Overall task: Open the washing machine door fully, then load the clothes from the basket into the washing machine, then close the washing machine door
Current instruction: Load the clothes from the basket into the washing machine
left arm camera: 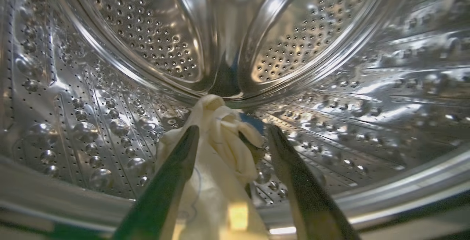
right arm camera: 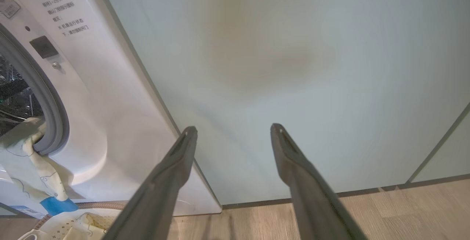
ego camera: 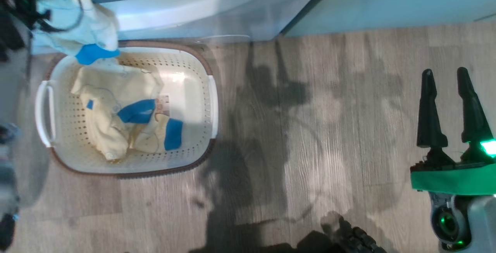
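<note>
i read left gripper (left arm camera: 231,131) spread inside washing machine (ego camera: 217,9) drum (left arm camera: 147,30). one garment (left arm camera: 220,140) lies there loose, not pinched, trailing out over washing machine lip. other clothes (ego camera: 116,117) in basket (ego camera: 212,90) on floor (ego camera: 310,129) directly before washing machine. right gripper (ego camera: 445,71) spread, empty, right of washing machine, facing cabinet (right arm camera: 293,67).

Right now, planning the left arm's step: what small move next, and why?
Probably close on the cream garment and carry it deeper: the left gripper stands open inside the steel drum, but the garment's tail hangs out over the grey gasket, above the basket.
</note>
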